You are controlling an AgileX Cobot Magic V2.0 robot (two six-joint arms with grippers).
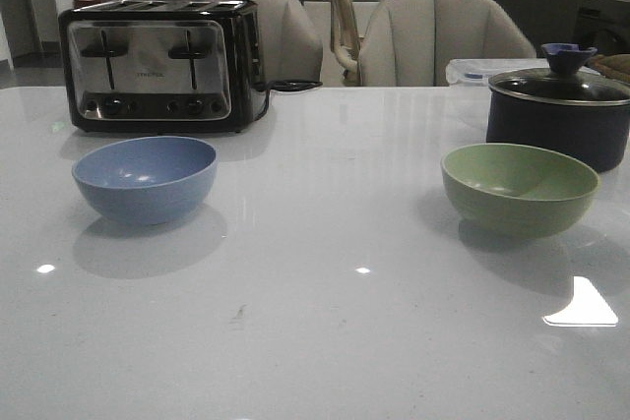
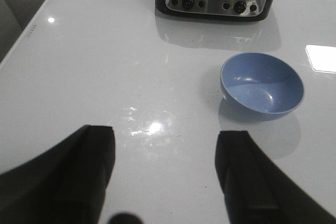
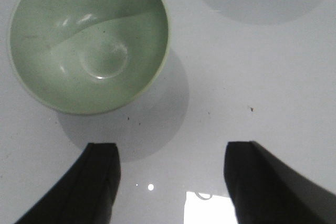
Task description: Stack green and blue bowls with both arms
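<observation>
Both bowls matte, deep, empty: blue bowl ahead of wide-open left gripper, green bowl ahead of wide-open right gripper, neither touched.

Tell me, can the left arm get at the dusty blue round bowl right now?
Probably yes: the left end effector is open, and only bare white table lies between it and the dusty blue round bowl.

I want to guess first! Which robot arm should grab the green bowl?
The right one, probably. The right gripper hangs open beside the green bowl; the left gripper is over by the blue bowl.
</observation>
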